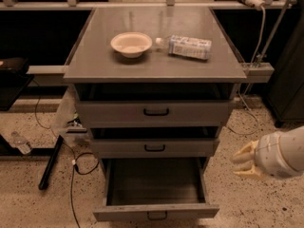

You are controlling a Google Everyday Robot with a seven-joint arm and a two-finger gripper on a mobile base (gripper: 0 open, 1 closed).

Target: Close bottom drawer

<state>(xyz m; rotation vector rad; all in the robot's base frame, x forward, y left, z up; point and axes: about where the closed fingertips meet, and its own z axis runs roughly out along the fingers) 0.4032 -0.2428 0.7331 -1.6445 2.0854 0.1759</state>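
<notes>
The bottom drawer (pixel 156 212) is the lowest of three grey drawers and stands pulled far out, its plain grey interior empty and its small black handle at the frame's lower edge. The middle drawer (pixel 155 147) and the top drawer (pixel 156 112) above it are slightly out too. My gripper (pixel 243 161) is at the right, level with the open drawer's right side, apart from it and over the floor, on a white arm that enters from the right edge.
On the cabinet top (pixel 95 61) are a cream bowl (pixel 131 44) and a plastic bottle (pixel 189 46) lying on its side. Cables (pixel 71 167) and a dark bar lie on the speckled floor at the left. A cable runs down at the right.
</notes>
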